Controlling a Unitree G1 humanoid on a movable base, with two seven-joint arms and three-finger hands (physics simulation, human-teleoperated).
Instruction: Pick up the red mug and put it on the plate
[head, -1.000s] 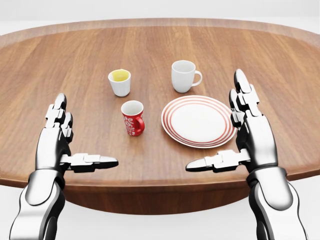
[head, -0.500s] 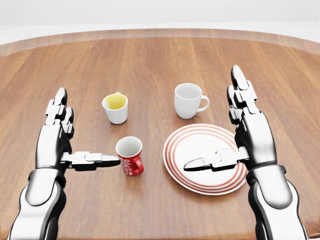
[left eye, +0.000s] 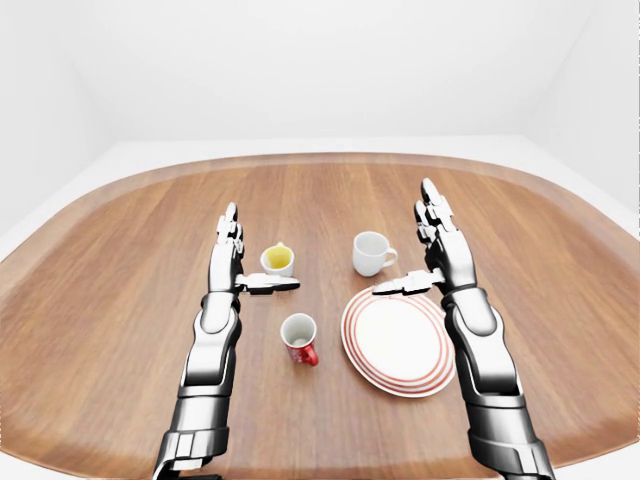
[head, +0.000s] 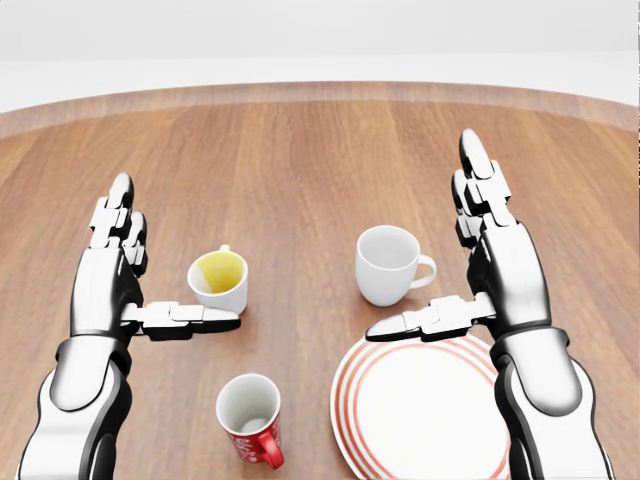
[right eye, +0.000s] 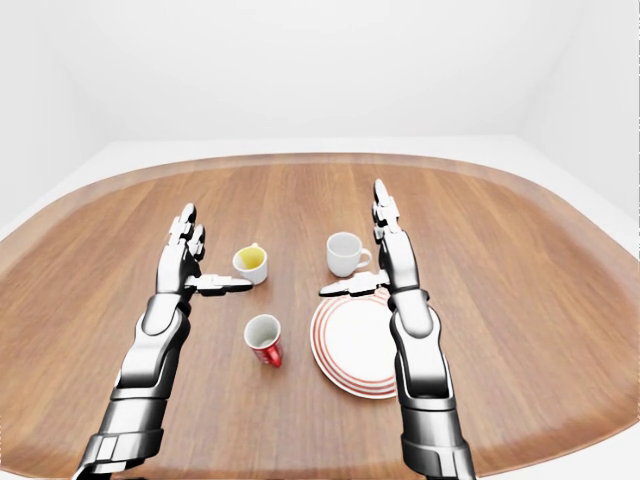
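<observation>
White walls surround an oval wooden table (left eye: 120, 300) in the left-eye view, where the red mug (left eye: 299, 338) stands upright just left of the striped plate (left eye: 397, 343), apart from it. Head view: left hand (head: 110, 275) and right hand (head: 495, 260) hover spread wide, holding nothing, beyond the mug. Right-eye view shows a yellow-filled cup (right eye: 250, 263) and white mug (right eye: 343, 253). Likely rigid, light, glazed-slick; grip across the body.

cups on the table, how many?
3. Small white cup with yellow inside left of the white handled mug; red patterned mug below them, left of the red-striped plate. None hidden.
</observation>
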